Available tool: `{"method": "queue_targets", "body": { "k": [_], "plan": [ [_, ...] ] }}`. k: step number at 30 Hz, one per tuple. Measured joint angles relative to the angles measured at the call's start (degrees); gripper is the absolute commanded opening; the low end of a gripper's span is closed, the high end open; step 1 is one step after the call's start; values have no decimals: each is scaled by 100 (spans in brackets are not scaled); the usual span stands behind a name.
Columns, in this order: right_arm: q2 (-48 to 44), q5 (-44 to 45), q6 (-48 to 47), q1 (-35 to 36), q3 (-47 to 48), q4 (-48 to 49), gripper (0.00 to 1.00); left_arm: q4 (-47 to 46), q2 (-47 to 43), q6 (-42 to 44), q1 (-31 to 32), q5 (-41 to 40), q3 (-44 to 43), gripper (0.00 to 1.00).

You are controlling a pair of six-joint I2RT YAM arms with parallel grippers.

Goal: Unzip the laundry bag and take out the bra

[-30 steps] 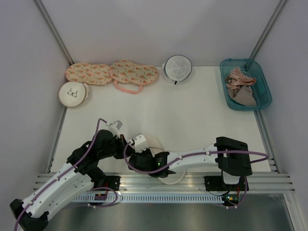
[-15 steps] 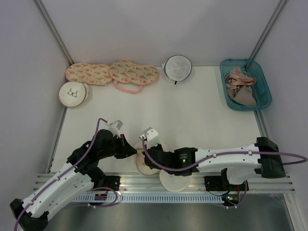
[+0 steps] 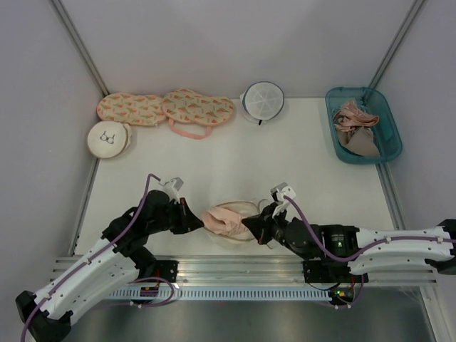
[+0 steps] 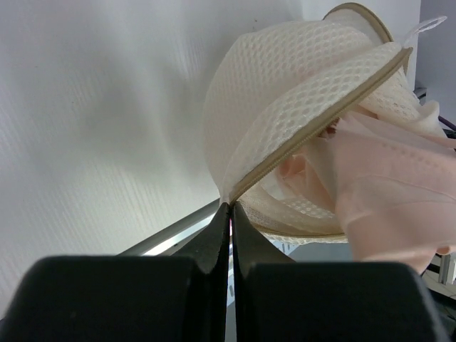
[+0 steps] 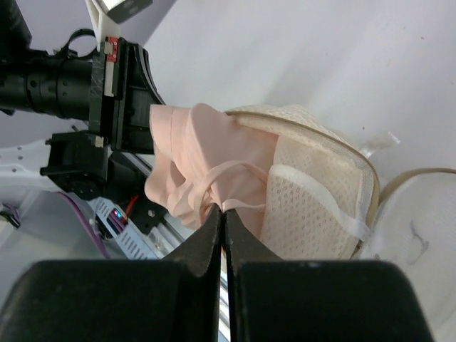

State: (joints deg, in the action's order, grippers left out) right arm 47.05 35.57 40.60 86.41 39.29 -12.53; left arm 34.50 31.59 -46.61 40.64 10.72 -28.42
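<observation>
The cream mesh laundry bag (image 3: 242, 206) lies open near the table's front edge, between my two grippers. The pale pink bra (image 3: 222, 219) bulges out of its opening. My left gripper (image 3: 201, 219) is shut on the bag's zipper rim at its left side; in the left wrist view the jaws (image 4: 229, 210) pinch the rim where the mesh (image 4: 285, 78) meets the bra (image 4: 385, 178). My right gripper (image 3: 249, 226) is shut on a thin pink strap (image 5: 235, 206) of the bra (image 5: 206, 149), over the right part of the bag's opening.
Another round cream bag with a bra drawing (image 3: 108, 139) sits at the back left. Two peach patterned pouches (image 3: 132, 108) (image 3: 199, 107) and a white mesh round bag (image 3: 262, 100) line the back. A teal bin (image 3: 390, 135) with tan-grey garments stands at the back right.
My right arm has swung out to the right, drawing the pink bra into view out of the bag. The left gripper has stayed on the bag's rim.
</observation>
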Motion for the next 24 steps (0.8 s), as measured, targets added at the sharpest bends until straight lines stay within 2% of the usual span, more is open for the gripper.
{"method": "queue_targets", "body": {
  "k": [3, 16, 21, 24],
  "plan": [
    [37, 118, 37, 0, -431, 837, 0, -20, 28, -9, 0, 0, 0, 2],
    [1803, 378, 120, 0, -1453, 5027, 0, -33, -61, -68, 0, 9, 0, 2],
    [1928, 640, -295, 0, -1458, 6220, 0, -33, -164, -92, 0, 33, 0, 2],
    [1895, 811, -629, 0, -1346, 6467, 0, -33, -186, -101, 0, 37, 0, 2]
  ]
}}
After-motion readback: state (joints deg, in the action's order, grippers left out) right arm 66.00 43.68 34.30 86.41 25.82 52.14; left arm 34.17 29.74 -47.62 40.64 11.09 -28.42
